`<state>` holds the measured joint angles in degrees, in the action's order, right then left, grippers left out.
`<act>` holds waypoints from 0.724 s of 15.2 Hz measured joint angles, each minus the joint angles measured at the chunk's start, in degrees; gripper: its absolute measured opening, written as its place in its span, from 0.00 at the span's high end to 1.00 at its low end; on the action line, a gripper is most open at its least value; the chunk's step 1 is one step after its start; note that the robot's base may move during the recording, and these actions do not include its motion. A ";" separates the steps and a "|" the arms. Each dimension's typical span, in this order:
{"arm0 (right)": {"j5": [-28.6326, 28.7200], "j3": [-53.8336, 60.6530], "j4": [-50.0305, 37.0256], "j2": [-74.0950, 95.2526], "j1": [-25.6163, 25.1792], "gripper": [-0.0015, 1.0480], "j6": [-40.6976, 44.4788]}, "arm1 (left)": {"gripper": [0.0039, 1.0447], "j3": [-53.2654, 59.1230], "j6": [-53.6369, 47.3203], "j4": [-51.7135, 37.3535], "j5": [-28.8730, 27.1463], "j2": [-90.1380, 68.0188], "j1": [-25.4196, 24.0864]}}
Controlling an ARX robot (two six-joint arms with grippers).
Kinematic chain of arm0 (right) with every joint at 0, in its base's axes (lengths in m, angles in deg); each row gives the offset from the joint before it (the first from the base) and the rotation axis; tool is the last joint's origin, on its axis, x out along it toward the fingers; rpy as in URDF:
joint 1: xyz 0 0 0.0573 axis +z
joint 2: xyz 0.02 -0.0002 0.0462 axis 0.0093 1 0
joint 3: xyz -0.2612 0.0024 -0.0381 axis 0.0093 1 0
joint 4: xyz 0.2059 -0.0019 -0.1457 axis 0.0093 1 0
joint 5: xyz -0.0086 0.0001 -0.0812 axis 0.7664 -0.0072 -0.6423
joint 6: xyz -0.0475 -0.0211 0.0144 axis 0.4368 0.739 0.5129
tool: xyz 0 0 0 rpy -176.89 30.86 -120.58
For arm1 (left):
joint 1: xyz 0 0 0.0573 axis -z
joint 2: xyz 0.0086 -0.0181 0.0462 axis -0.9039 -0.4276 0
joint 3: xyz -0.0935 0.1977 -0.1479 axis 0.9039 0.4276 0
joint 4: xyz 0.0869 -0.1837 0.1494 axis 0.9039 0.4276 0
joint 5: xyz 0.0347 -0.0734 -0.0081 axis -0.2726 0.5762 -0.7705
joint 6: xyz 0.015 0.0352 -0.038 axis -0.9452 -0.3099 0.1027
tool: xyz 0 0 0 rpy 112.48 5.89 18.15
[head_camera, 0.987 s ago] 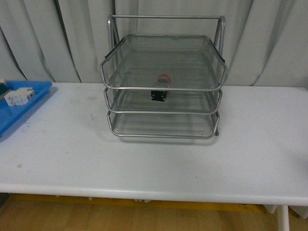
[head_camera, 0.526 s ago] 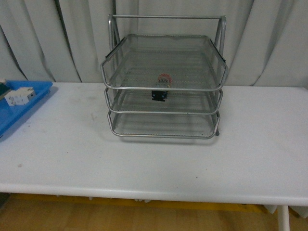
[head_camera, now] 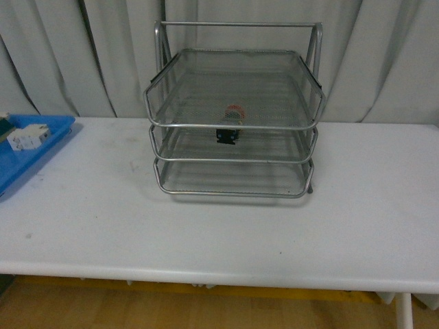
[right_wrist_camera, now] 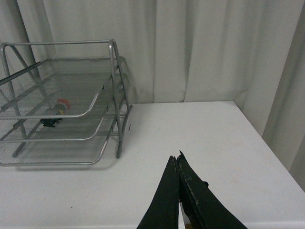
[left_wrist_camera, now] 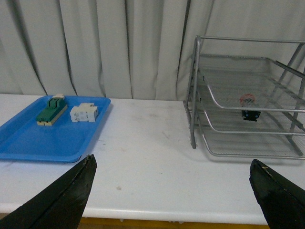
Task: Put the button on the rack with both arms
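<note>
The button [head_camera: 234, 123] already lay in the rack [head_camera: 233, 110] at frame centre. Left gripper [left_wrist_camera: 171, 191] gaped wide, empty; right gripper [right_wrist_camera: 178, 164] was closed, empty. Probably nothing remained.

The rack [left_wrist_camera: 248, 100] stands on the white table [left_wrist_camera: 147, 162], in front of a pale curtain [left_wrist_camera: 119, 47]. The button [left_wrist_camera: 249, 106] sits inside the rack on a mesh tier, red cap up, dark body below; which tier cannot be told for sure. Well apart from the rack lies a blue tray [left_wrist_camera: 43, 143] holding a green-topped switch [left_wrist_camera: 51, 110] and, just beside it, a white block [left_wrist_camera: 84, 113]. The left gripper [left_wrist_camera: 171, 191] shows two dark fingertips [left_wrist_camera: 66, 195] spread wide, holding nothing.
</note>
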<state>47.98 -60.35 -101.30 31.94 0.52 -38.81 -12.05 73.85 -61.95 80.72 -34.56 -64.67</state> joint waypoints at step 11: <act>0.00 2.38 9.99 -13.46 0.00 0.98 0.00 | 0.06 0.00 0.00 0.00 0.00 0.00 0.00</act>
<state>47.98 -57.97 -91.31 18.48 0.52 -38.81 -12.05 73.85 -61.95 80.72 -34.56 -64.67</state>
